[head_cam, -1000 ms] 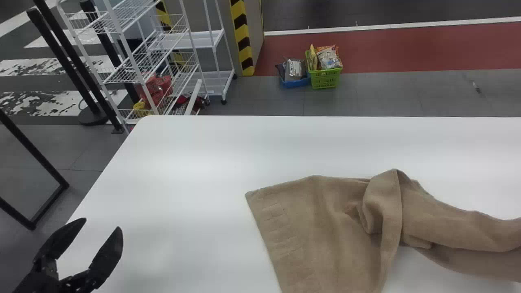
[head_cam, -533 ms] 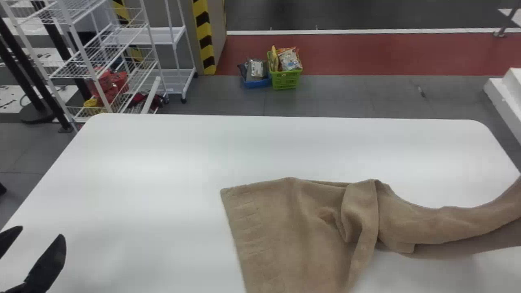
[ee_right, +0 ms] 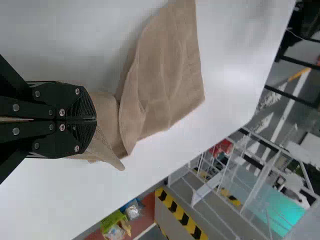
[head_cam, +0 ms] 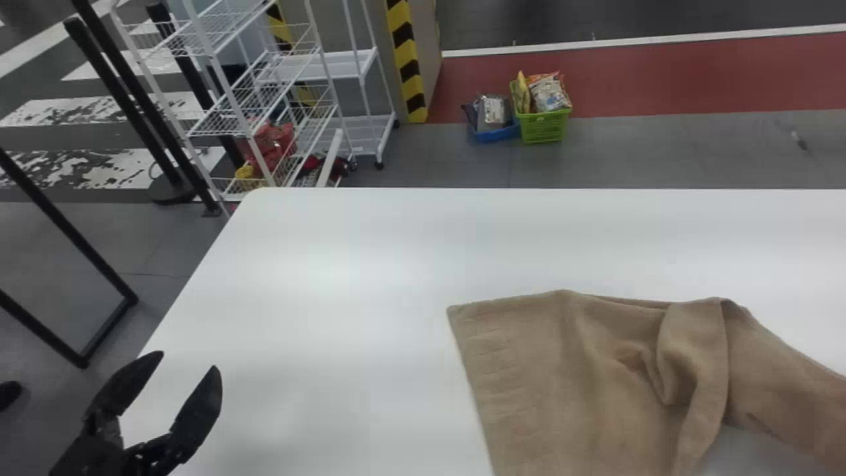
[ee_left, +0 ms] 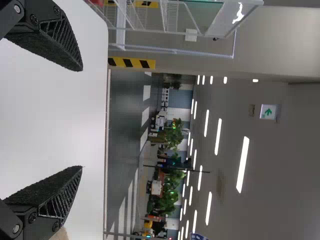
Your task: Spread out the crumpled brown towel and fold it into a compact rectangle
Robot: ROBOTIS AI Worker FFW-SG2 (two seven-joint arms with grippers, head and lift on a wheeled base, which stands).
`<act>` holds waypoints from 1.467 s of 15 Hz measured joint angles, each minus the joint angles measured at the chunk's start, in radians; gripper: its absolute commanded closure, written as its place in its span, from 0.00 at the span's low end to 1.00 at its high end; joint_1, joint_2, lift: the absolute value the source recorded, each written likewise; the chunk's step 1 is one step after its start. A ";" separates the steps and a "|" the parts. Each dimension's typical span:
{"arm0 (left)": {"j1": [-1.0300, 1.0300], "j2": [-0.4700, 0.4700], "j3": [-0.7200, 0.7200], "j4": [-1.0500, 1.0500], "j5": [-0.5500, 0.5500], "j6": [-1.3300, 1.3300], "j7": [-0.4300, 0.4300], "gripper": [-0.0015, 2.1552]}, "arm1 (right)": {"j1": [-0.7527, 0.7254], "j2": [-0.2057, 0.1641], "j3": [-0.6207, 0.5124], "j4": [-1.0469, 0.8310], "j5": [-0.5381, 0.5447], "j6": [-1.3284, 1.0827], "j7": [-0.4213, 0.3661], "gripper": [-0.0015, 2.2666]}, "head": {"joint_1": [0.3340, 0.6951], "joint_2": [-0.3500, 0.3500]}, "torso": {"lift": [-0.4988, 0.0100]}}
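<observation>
My left gripper (head_cam: 187, 361) is held open over the table's left part in the head view, with nothing between its fingers. The left wrist view shows that gripper (ee_left: 81, 118) with its two fingers wide apart above the white surface. The brown towel (head_cam: 542, 370) lies right of it, its left part spread fairly flat, a raised fold across the middle and a bunched stretch running off to the lower right. In the right wrist view, my right gripper (ee_right: 96, 120) is shut on the bunched end of the towel (ee_right: 165, 75), whose wider part lies beyond on the table.
The white table (head_cam: 317, 284) extends left of and behind the towel. Beyond its far edge, a green basket (head_cam: 543, 125) and a blue one stand on the floor. White wire shelves (head_cam: 291, 73) and black posts (head_cam: 125, 99) are at the back left.
The head view has swung right and back left. Relative to the table, the towel has shifted somewhat right, and its bunched stretch now slopes down more steeply. The left gripper stays open.
</observation>
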 measured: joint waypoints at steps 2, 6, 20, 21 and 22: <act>0.000 0.000 -0.004 0.000 -0.001 0.001 0.000 0.06 | 0.053 -0.009 0.007 -0.011 0.069 -0.042 0.000 0.64 | 1.00 0.91 | 0.73; 0.000 0.000 -0.009 -0.008 -0.007 0.003 0.001 0.06 | 0.124 -0.039 0.029 -0.012 0.191 -0.049 0.000 0.61 | 1.00 0.88 | 0.73; 0.011 0.000 -0.012 -0.018 -0.009 0.006 0.000 0.06 | 0.209 -0.065 -0.107 -0.092 0.071 0.277 0.000 0.04 | 1.00 0.73 | 0.73; 0.012 0.000 -0.010 -0.016 -0.007 0.006 -0.001 0.06 | 0.157 -0.049 -0.151 -0.086 0.014 0.374 0.000 0.04 | 1.00 0.70 | 0.73; 0.012 0.000 -0.008 -0.012 -0.005 0.006 -0.001 0.06 | 0.094 -0.039 -0.186 -0.071 -0.029 0.524 0.000 0.04 | 1.00 0.66 | 0.73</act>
